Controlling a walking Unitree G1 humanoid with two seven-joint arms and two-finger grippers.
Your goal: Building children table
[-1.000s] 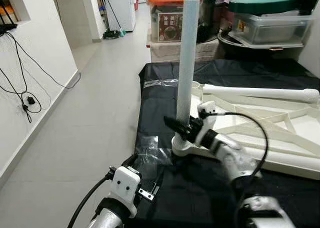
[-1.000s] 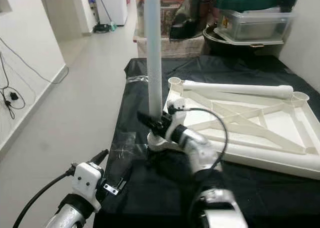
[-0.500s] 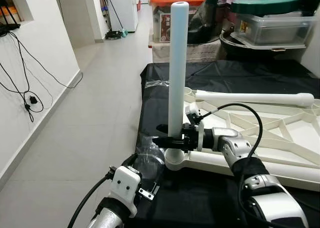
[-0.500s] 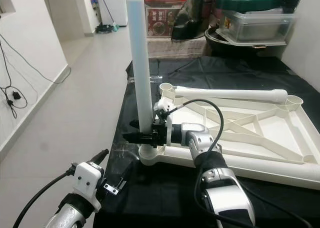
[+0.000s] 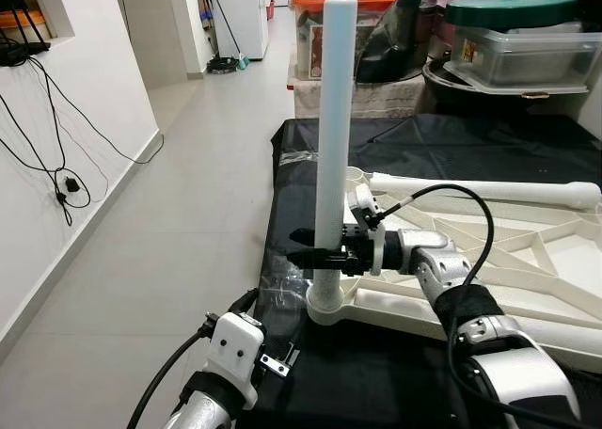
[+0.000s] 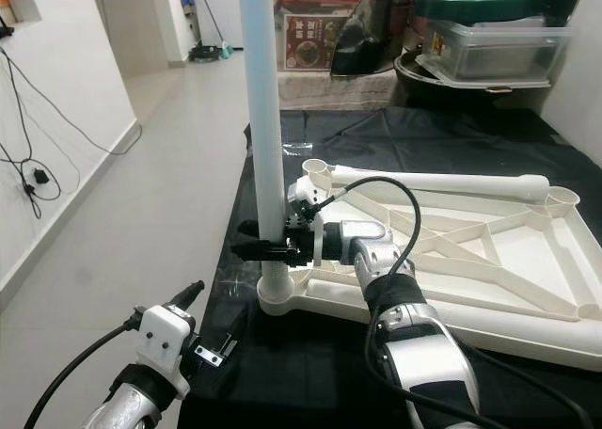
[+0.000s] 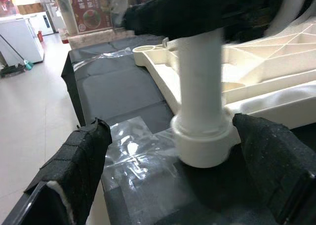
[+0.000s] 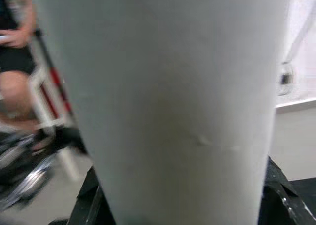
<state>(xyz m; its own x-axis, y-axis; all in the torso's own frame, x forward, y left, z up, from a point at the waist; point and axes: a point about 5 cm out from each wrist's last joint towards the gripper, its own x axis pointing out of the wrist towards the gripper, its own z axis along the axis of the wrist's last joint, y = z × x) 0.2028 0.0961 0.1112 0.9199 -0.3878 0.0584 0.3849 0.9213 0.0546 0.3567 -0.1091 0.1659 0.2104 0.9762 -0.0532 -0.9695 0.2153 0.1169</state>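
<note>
A white table leg (image 5: pixel 335 119) stands upright in the corner socket (image 5: pixel 328 306) of the upturned white tabletop (image 5: pixel 527 250). My right gripper (image 5: pixel 299 246) is shut on the leg a little above the socket, its fingers level. In the right wrist view the leg (image 8: pixel 187 96) is pressed between the black fingers (image 8: pixel 279 193). My left gripper (image 7: pixel 170 124) hangs open, low at the near edge, facing the socket (image 7: pixel 202 141) without touching it. A second white leg (image 5: pixel 480 189) lies across the tabletop's far side.
The tabletop lies on a black-covered surface (image 5: pixel 423 137) with clear plastic film (image 5: pixel 282 280) near its edge. Storage boxes and lidded tubs (image 5: pixel 508 34) stand behind. Open tiled floor (image 5: pixel 188 194) runs along the left, by a wall with hanging cables (image 5: pixel 56 180). A seated person (image 8: pixel 19 87) shows beyond the leg.
My right arm has swung from a slanted hold near the leg's base to a level one slightly higher. The leg stays upright. The view has shifted a little.
</note>
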